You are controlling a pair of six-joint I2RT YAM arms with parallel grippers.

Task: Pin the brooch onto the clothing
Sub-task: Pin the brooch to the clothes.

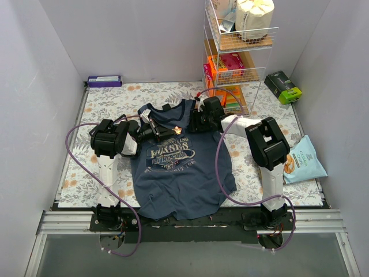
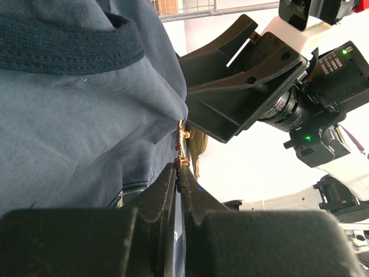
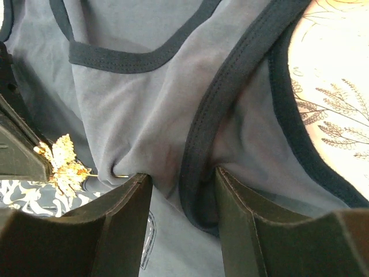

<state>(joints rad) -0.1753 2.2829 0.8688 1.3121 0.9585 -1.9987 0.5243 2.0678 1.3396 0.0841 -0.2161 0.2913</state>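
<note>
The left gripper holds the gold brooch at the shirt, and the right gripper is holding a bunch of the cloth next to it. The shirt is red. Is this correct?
Not entirely: the shirt is navy blue, as the top view shows. The left gripper does hold the gold brooch, and the right gripper holds bunched cloth beside it.

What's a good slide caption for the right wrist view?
Right pincer bunching the navy tank top beside the gold brooch.

Top external: fixed high behind arm bases, looking down and forward over whole table, far off; left wrist: very close, sighting along own left gripper toward right gripper; right wrist: very close, looking down past right gripper onto clothing. Shared by all three: brooch at chest of clothing, between both grippers
</note>
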